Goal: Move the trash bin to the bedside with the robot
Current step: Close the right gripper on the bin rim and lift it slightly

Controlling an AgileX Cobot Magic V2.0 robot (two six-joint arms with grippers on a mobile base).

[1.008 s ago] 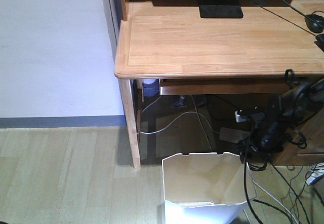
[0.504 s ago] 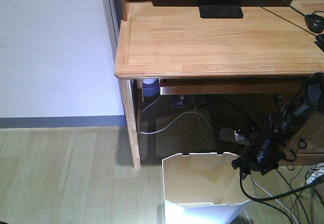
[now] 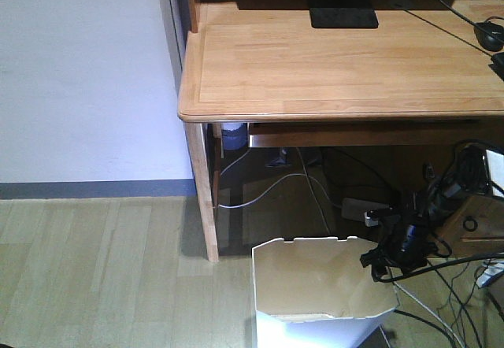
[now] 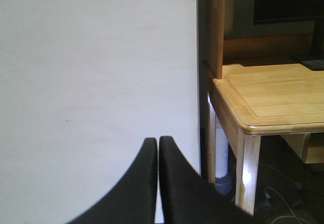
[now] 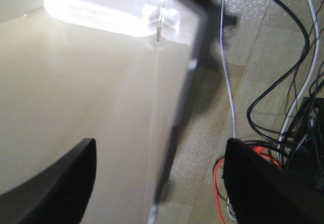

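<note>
The cream trash bin (image 3: 315,281) stands on the wood floor in front of the desk, and it looks empty inside. My right gripper (image 3: 379,263) hangs at the bin's right rim corner. In the right wrist view this gripper (image 5: 161,150) is open, with one finger over the bin's inside (image 5: 76,87) and the other outside over the floor, so the thin right wall lies between them untouched. My left gripper (image 4: 154,142) is shut on nothing and faces the white wall. The bedside is out of view.
A light wooden desk (image 3: 339,64) rises behind the bin, its front leg (image 3: 203,194) to the bin's left. A black monitor base (image 3: 342,9) sits on top. Tangled cables (image 5: 283,97) and a power strip (image 3: 358,206) lie under the desk and right of the bin.
My right arm has come down and leftward from under the desk edge to the bin's right rim. The bin and the left gripper have not moved.
</note>
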